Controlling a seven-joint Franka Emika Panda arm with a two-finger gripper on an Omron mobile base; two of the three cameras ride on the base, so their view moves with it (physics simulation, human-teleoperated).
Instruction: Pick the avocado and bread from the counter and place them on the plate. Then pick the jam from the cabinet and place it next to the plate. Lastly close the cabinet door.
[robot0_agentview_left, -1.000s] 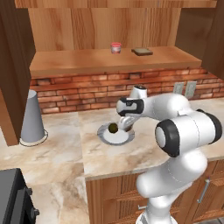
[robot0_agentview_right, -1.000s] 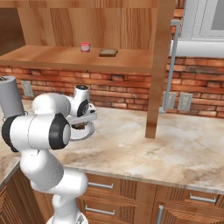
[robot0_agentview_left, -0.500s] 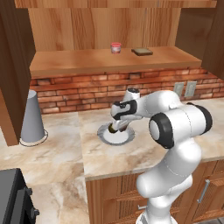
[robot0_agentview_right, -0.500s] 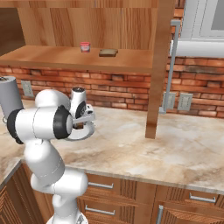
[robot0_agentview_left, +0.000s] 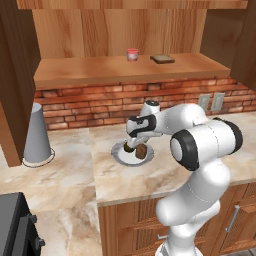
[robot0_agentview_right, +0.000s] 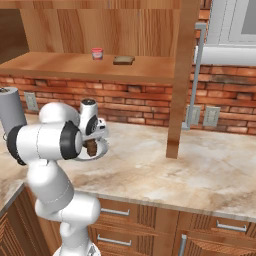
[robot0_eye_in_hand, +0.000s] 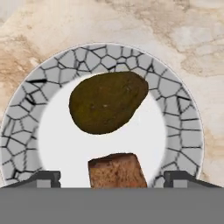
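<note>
The avocado (robot0_eye_in_hand: 107, 102) and the bread (robot0_eye_in_hand: 117, 170) are lying side by side on the plate (robot0_eye_in_hand: 175, 92), which is resting on the marbled bench (robot0_agentview_left: 65, 175). The tool (robot0_eye_in_hand: 112, 178) is hanging just above the bread, its fingers (robot0_eye_in_hand: 46, 178) standing apart on either side and gripping nothing. The jam (robot0_agentview_left: 132, 54) is sitting on the cabinet (robot0_agentview_left: 100, 30) shelf, beside a flat brown slice (robot0_agentview_left: 162, 58).

light: even, soft, moderately bright | source: none visible | shadows: faint ones under the cabinet (robot0_agentview_left: 125, 70) shelf, its upper corners dimmer | glare: none on the counter (robot0_agentview_left: 65, 175) | sharpness: base views slightly soft, hand view crisp on the plate (robot0_eye_in_hand: 175, 100) | edge distortion: none evident
</note>
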